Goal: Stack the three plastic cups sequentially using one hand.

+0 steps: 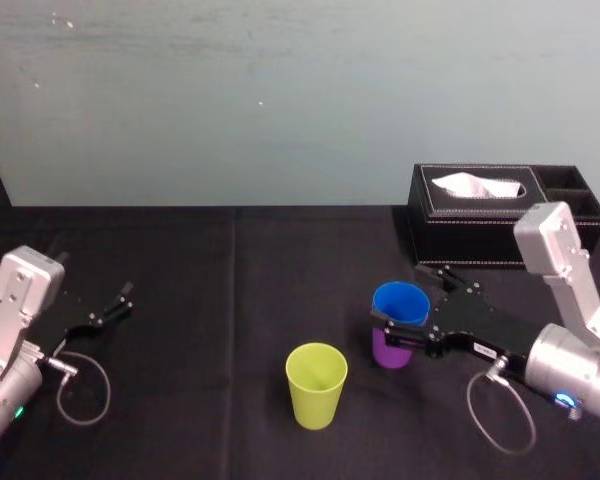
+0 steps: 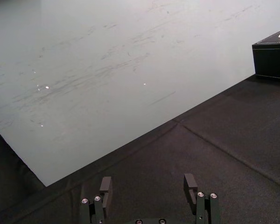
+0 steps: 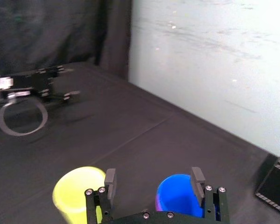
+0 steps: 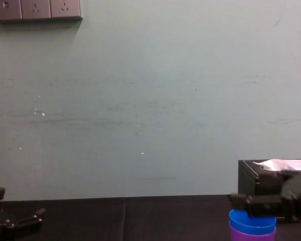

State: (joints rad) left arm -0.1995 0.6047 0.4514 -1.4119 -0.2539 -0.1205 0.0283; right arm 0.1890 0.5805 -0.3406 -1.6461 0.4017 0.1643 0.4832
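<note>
**Three cups on station, two of them nested**

Head view. Black cloth table (image 1: pixel 230 300) against a pale grey-green wall (image 1: pixel 280 90). Black tissue box (image 1: pixel 475 215) at the far right, close to the wall. Blue cup (image 1: pixel 400 303) seated inside purple cup (image 1: pixel 388 350), right of centre. Yellow-green cup (image 1: pixel 316 385) upright and alone, near the pair on its left and closer to the robot, not touching. Right gripper (image 1: pixel 408 297) reaching in from the right at the height of the blue rim, jaws spread wide, not clamped. Left gripper (image 1: pixel 105 308) parked low at the left of the table, jaws apart, nothing between them. Cable loop (image 1: pixel 80 385) just beside it.

Left wrist view. Bare cloth and wall ahead of left gripper (image 2: pixel 148 186), jaws wide. One corner of tissue box (image 2: pixel 273 60) far off.

Right wrist view. Right gripper (image 3: pixel 154 179) open above the cups. Blue cup (image 3: pixel 177 198) close against one finger, yellow-green cup (image 3: pixel 77 191) by the other. Sliver of purple cup (image 3: pixel 157 204) under the blue. Left gripper (image 3: pixel 46 86) well apart across the cloth.

Chest view. Wall sockets (image 4: pixel 36 9) high on the left. Blue cup (image 4: pixel 251 222) in purple cup (image 4: pixel 251 236), right gripper (image 4: pixel 263 205) just above the rim, tissue box (image 4: pixel 248 175) behind. Left gripper (image 4: pixel 15 218) low at left.
</note>
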